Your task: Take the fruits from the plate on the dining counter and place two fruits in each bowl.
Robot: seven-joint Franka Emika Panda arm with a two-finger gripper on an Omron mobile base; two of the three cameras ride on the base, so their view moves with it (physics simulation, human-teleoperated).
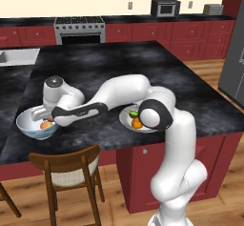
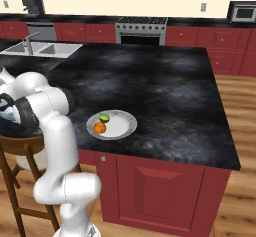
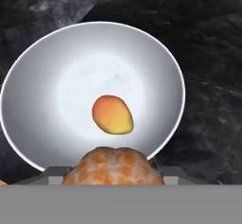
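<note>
You have the tabletop [image 1: 119,72] filling the middle of the left base frame, black stone with grey marbling. At its left edge in that frame sits one bowl [image 1: 26,125], deep and white inside, pale blue-grey outside, and the end effector [image 1: 42,113] hangs right over it. In the hand frame the bowl's white hollow lies straight ahead, centred slightly left of middle. That is the relation your release depends on: the drop line falls inside the rim.

The plate [image 2: 122,126] lies well apart, at centre of the right base frame, with the lime [image 2: 104,117] and the orange [image 2: 100,127] touching on its left side.

Inside the bowl rests the peach-pink fruit [image 3: 112,115], egg-shaped, long axis tilted toward lower right. The orange fruit [image 3: 113,166], mottled and rounded, sits at bottom centre, seemingly gripped; the fingers themselves are hidden.
</note>
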